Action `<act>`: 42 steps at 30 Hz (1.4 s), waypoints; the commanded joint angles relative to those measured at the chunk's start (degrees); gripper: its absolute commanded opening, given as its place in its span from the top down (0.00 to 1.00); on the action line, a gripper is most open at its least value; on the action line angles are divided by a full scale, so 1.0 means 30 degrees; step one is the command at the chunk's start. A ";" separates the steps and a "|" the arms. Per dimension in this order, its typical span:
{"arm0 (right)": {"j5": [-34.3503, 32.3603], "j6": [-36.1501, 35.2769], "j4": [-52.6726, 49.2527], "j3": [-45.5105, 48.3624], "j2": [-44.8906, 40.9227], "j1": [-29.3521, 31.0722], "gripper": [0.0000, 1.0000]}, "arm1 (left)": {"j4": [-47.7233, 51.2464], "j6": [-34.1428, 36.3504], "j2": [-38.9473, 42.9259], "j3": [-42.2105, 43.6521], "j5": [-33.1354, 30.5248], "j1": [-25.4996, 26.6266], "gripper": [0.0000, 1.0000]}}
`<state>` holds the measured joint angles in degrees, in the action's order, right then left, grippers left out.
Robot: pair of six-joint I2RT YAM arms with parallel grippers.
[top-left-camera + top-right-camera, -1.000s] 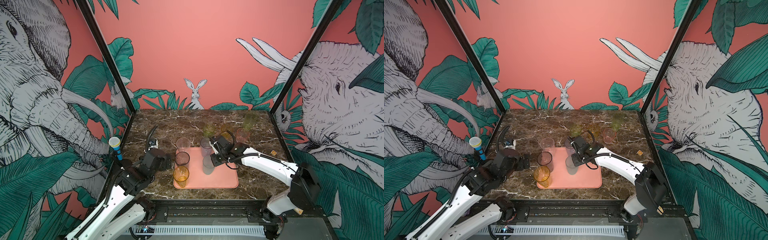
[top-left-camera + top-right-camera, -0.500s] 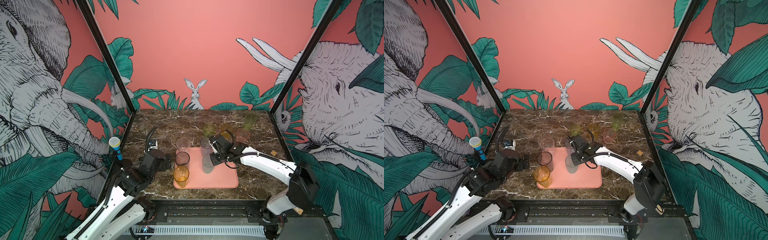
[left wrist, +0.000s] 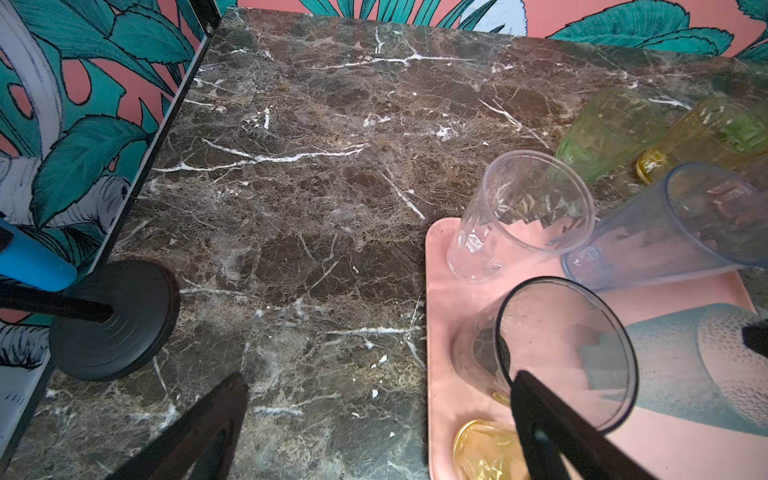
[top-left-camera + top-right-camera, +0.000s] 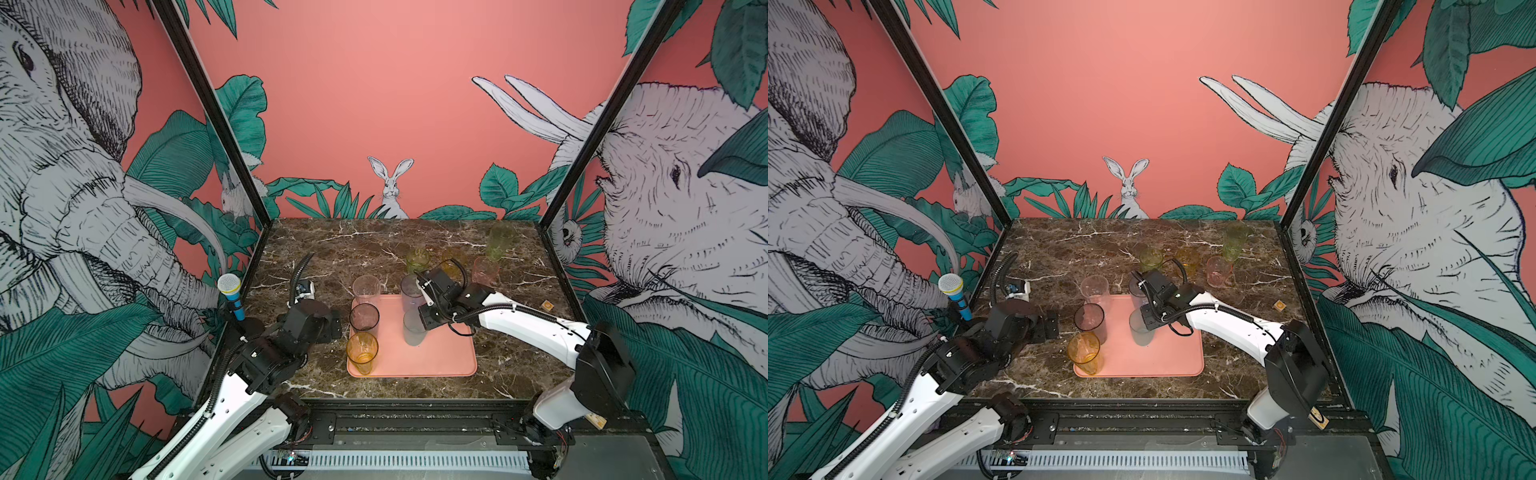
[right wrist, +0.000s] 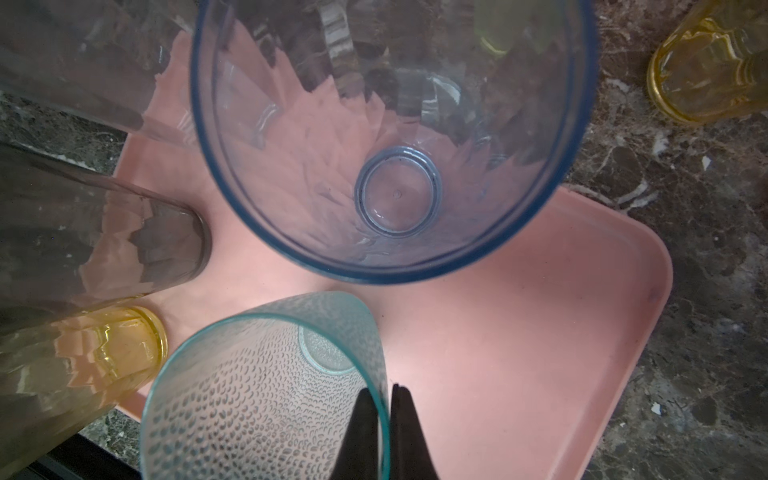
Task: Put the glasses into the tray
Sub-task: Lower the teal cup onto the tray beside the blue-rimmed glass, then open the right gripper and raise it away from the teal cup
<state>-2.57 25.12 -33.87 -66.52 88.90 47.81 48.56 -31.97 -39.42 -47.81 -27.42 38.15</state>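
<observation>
Marble tabletop (brown, white-veined) — jungle-mural walls around.

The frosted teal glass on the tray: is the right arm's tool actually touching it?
Touching. The right wrist view shows the right tool shut on the frosted teal glass, one finger inside the rim, one outside.

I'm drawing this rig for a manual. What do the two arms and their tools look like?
Both arms have glossy white link shells with black joint housings and black corrugated cable hoses. The left tool and right tool each end in slim, tapered matte-black fingers.
</observation>
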 commanded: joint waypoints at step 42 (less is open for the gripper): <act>-0.5483 -0.1470 -0.3887 -0.5160 -0.2143 -0.2189 0.44 | 0.0536 -0.0214 0.0122 0.0147 -0.0440 -0.0038 0.01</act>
<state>-14.96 22.20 -44.03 -79.88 83.57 43.31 49.58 -31.97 -38.89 -47.51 -27.70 38.15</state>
